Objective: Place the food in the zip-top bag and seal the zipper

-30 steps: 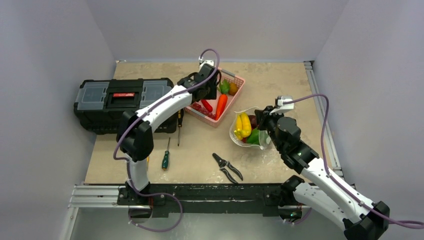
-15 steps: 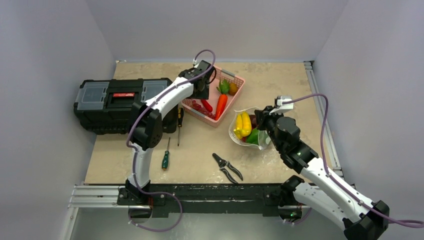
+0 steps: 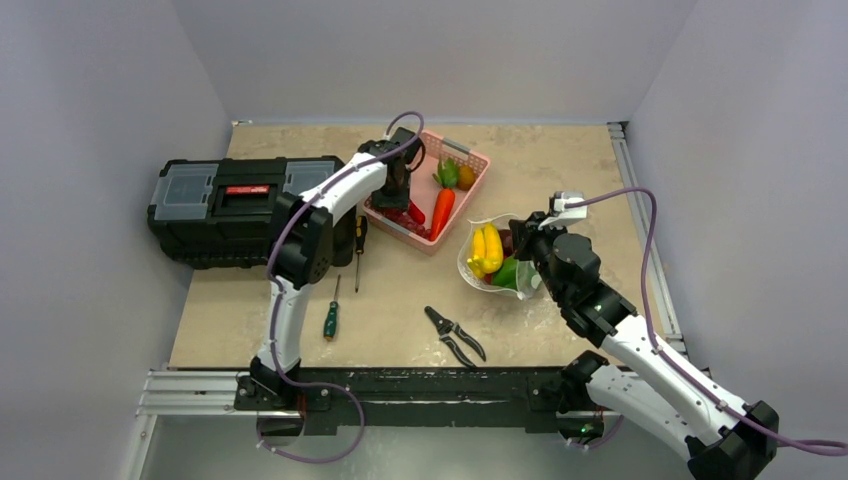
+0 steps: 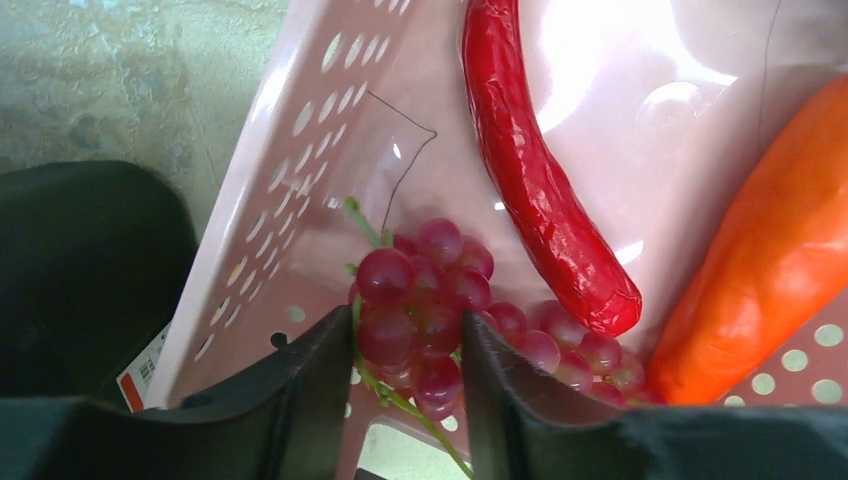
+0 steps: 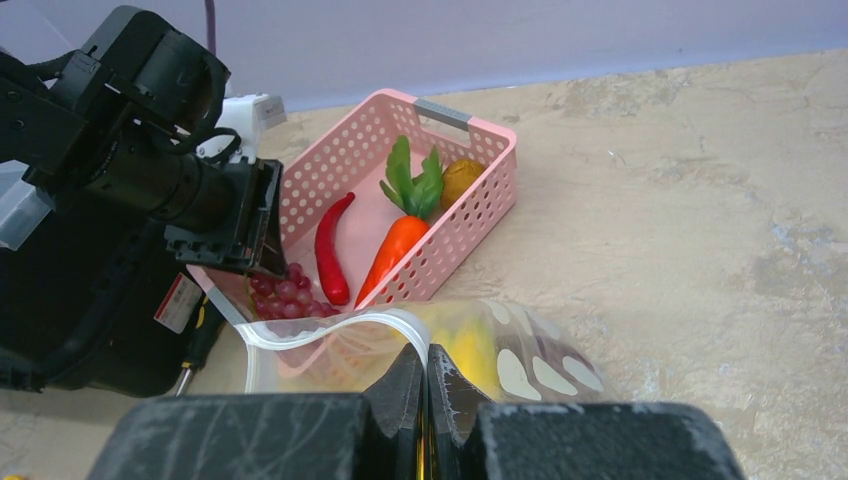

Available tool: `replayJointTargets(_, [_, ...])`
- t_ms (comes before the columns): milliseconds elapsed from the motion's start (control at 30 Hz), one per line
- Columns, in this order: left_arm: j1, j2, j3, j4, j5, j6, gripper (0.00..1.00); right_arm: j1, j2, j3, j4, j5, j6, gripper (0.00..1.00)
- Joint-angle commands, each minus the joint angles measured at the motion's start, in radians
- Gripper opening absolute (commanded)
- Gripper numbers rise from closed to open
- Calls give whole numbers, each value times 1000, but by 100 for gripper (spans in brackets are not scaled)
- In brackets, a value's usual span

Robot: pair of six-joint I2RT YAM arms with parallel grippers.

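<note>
My left gripper [image 3: 398, 196] reaches down into the pink basket [image 3: 473, 160]; its jaws [image 4: 405, 335] press both sides of a bunch of maroon grapes [image 4: 420, 300]. A red chilli [image 4: 540, 190] and an orange carrot [image 4: 770, 270] lie beside them. My right gripper [image 3: 528, 262] is shut [image 5: 425, 365] on the pale zipper [image 5: 330, 328] of the clear zip-top bag [image 3: 468, 262], holding its mouth open toward the basket. Inside the bag lie a yellow banana [image 3: 488, 248] and a green pepper [image 3: 507, 272].
A black toolbox [image 3: 235, 205] stands left of the basket. A green-handled screwdriver [image 3: 331, 312], a second screwdriver [image 3: 358, 250] and pruning shears [image 3: 455, 335] lie on the table near the front. A brown round fruit [image 5: 460, 180] sits in the basket's far corner.
My left arm has swung left and down into the basket's near-left corner, bringing its jaws onto the grapes. The right arm and the bag have not moved.
</note>
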Motion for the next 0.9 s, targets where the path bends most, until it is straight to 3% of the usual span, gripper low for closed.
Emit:
replayJointTargets(0, [11,15,49,-1,64,20,33,4,-13,11,32,13,9,0])
replayJointTargets(100, [15,21,49,-4,93,25,16,3,-12,11,33,13,9,0])
replayJointTargets(200, [14,11,47,-11,99,30,7,4,-9,11,33,12,9,0])
replayJointTargets(400, [14,-72,14,11,105,36,0,4,-5,12,34,11,9,0])
replayJointTargets(867, [15,-405,-155,133,228,45,0,4,1,14,34,4,11,0])
